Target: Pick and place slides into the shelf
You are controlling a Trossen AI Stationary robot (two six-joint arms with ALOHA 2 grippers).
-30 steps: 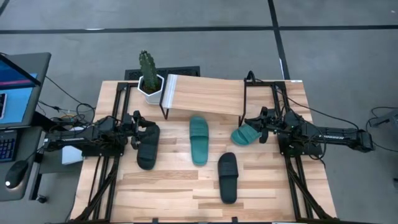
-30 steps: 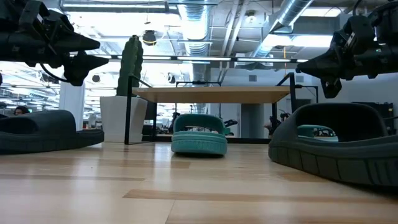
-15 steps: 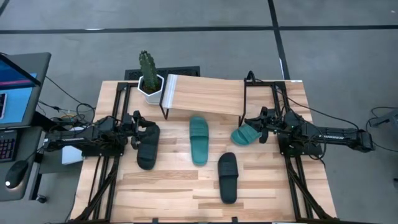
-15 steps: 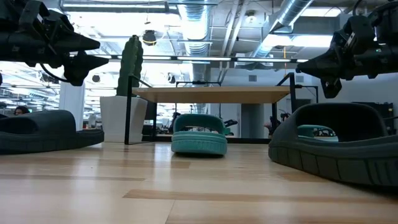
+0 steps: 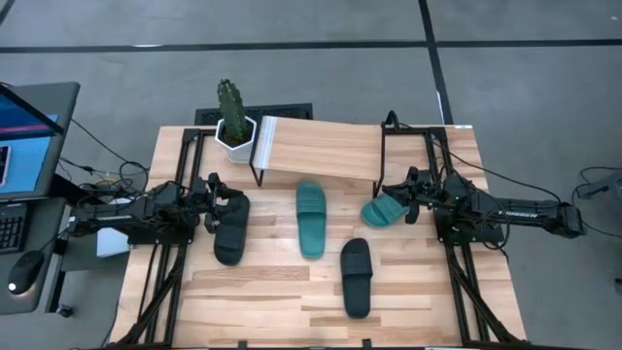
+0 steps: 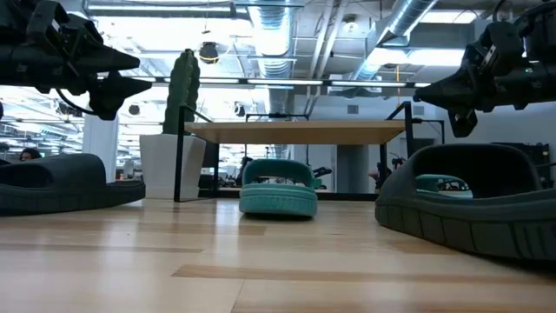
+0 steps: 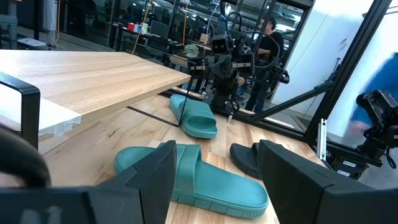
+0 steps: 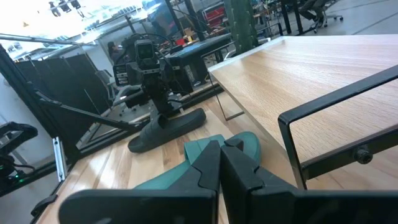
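Four slides lie on the wooden surface [image 5: 253, 301] in the high view, none on the shelf [image 5: 321, 148], whose tilted board sits at upper centre. A teal slide [image 5: 311, 219] lies at frame centre just below the shelf. Another teal slide [image 5: 382, 211] lies centre-right, near the shelf's right black leg. One black slide [image 5: 356, 276] is at lower centre; the other black slide [image 5: 231, 227] is centre-left.

The right gripper [image 5: 404, 199] sits at that right-hand teal slide with its fingers [image 8: 217, 168] pressed together; whether they pinch the slide cannot be told. The left gripper [image 5: 216, 201] is over the upper end of the centre-left black slide, its fingers [image 7: 292, 174] about half open and holding nothing.

A potted cactus [image 5: 231, 115] stands upper left beside the shelf.
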